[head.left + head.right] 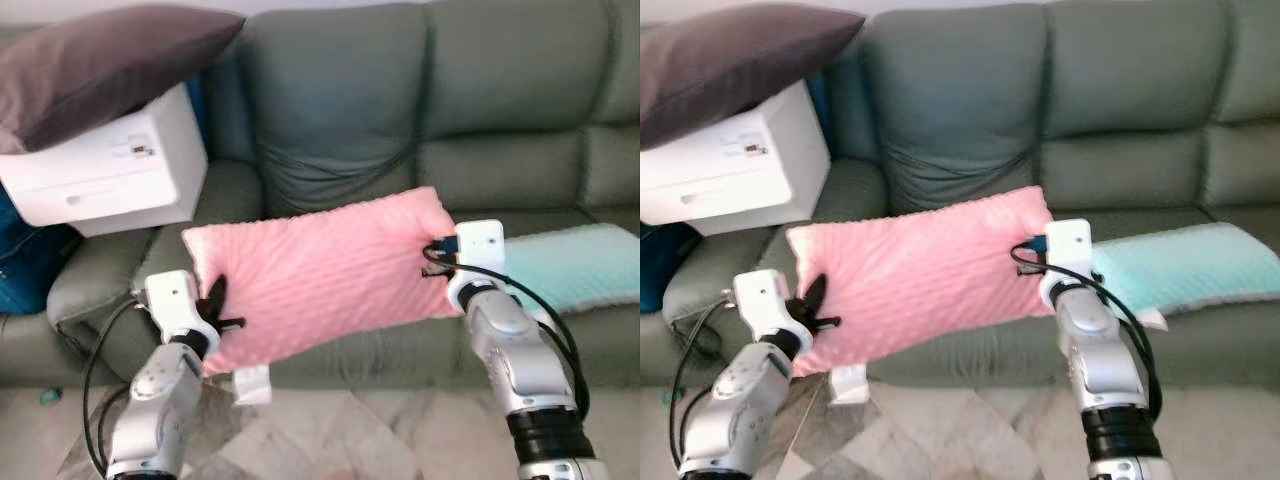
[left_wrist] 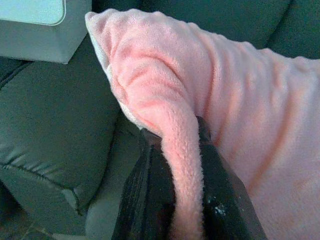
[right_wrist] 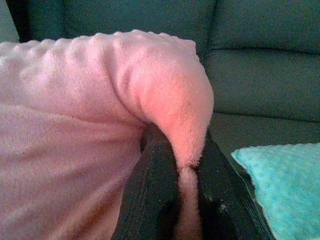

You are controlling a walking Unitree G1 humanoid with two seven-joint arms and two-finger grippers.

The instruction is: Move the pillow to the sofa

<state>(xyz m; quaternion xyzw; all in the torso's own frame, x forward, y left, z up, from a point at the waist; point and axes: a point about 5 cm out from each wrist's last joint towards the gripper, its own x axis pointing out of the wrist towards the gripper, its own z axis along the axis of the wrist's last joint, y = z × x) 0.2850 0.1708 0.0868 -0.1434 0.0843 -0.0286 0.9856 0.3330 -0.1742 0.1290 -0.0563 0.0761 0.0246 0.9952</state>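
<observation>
Pink pillow (image 1: 330, 270) (both ends pinched) before sofa (image 1: 420, 120)

I see a green sofa (image 1: 400, 110) with a teal pillow (image 1: 570, 265) lying on its right seat. A white box (image 1: 110, 170) sits on its left armrest, 1 grey pillow (image 1: 100, 65) on top.

pink pillow (image 3: 75, 125) pinched in right end effector (image 3: 186, 200), teal cushion (image 3: 280, 185)
</observation>
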